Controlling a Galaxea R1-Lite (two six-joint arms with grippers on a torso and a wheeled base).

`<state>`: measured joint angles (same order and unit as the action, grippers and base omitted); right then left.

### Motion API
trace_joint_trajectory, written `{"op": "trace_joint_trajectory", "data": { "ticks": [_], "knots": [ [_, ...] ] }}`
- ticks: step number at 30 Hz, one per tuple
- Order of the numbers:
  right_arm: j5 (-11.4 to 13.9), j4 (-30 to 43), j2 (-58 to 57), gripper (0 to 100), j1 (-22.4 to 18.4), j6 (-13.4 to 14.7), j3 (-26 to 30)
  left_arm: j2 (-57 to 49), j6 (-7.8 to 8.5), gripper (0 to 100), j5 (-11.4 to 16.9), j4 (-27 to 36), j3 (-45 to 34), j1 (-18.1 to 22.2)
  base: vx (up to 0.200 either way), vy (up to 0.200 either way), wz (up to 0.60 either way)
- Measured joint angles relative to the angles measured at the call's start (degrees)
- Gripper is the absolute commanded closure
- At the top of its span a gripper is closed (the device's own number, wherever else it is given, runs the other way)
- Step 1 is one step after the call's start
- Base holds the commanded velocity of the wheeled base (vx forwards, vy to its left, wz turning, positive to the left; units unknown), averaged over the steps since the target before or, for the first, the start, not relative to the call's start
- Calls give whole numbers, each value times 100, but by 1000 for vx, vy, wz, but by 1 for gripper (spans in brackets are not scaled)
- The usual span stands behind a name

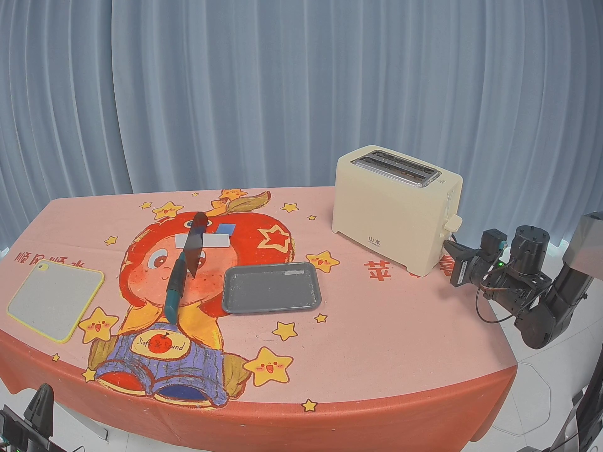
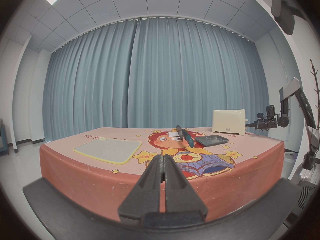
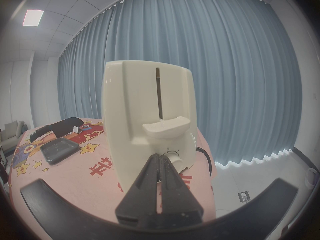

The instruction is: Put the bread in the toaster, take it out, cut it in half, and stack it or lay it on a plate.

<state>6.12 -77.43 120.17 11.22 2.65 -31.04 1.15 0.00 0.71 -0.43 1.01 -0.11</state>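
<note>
Toaster (image 1: 396,205), cream, one of them, with two slots on top, stands at the far right of the tabletop (image 1: 389,340). Its lever end faces right, toward the right end effector (image 1: 447,242). That end effector is over the tabletop's right end, with its two fingers pressed together and nothing between them. In the right wrist view its tips (image 3: 159,158) sit just under the single lever (image 3: 166,126), right in front of the round dial (image 3: 174,157). I cannot tell whether they touch the toaster. What is inside the slots cannot be made out.

Left of the toaster, near the middle of the tabletop, lies one grey rectangular plate (image 1: 271,287). Just left of it is one knife (image 1: 182,271), with its teal handle toward the near side and its dark blade propped up on a small white holder (image 1: 213,240) farther back. Well to the left lies one pale cutting board (image 1: 53,296) with a yellow rim, flat near the tabletop's left edge.

The left end effector (image 1: 43,393) is in front of the tabletop's near edge, at the left and higher than the tabletop, well apart from everything on it. Its fingers (image 2: 156,170) are closed against each other and hold nothing.

A pink cloth with a cartoon print (image 1: 182,284) covers the tabletop.
</note>
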Motion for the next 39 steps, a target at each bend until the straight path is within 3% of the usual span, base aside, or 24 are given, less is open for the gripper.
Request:
{"op": "trace_joint_trajectory", "data": {
  "ticks": [39],
  "knots": [
    [-18, 22, 16, 100, 94, -38, 307, 0, 0, 100, 0, 0, 0, 6, 0, 0, 0]
  ]
}}
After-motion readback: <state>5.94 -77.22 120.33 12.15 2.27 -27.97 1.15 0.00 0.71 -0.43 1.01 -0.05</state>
